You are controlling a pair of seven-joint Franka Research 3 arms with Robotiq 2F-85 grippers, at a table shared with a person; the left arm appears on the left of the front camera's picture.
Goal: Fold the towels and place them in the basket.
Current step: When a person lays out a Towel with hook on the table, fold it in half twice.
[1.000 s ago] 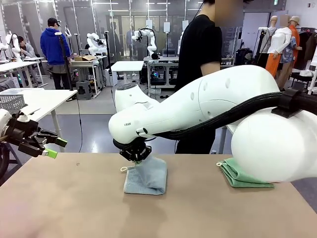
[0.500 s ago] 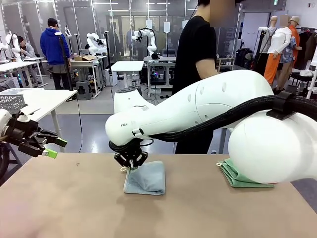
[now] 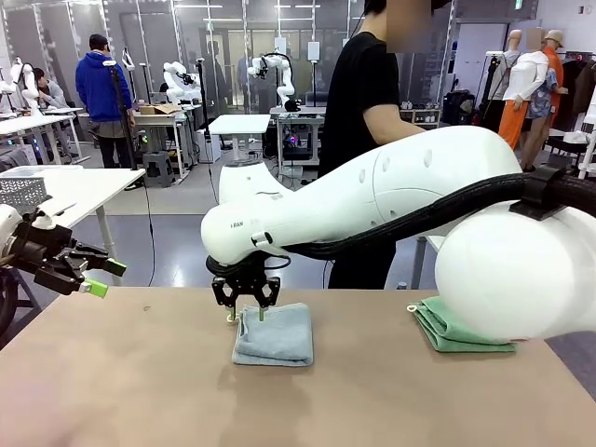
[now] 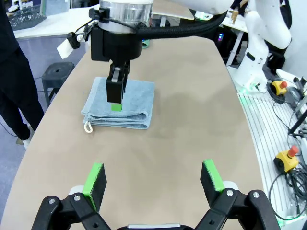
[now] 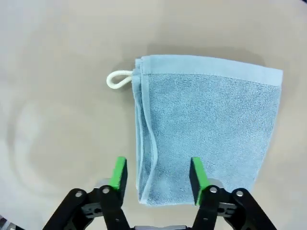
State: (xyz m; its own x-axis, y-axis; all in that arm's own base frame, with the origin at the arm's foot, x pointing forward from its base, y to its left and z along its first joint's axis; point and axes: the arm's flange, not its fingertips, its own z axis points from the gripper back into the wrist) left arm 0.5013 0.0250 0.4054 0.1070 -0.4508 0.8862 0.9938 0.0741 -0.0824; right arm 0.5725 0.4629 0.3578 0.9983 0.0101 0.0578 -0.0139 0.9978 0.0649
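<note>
From the front, the right hand [image 3: 246,304] hangs just above the left edge of the folded grey-blue towel [image 3: 276,335] on the worktop [image 3: 140,391], gripping nothing; the mint green towel [image 3: 456,333] lies folded well apart to the right, and the left hand [image 3: 98,277] waits wide at the left edge. The left wrist view shows the left hand's fingers [image 4: 94,178] spread, empty, the towel beyond them. The right wrist view shows the jaws parted over the towel's layered edge, its loop [image 5: 118,79] lying flat. Both towels look folded; placing them in a basket seems still to do.
</note>
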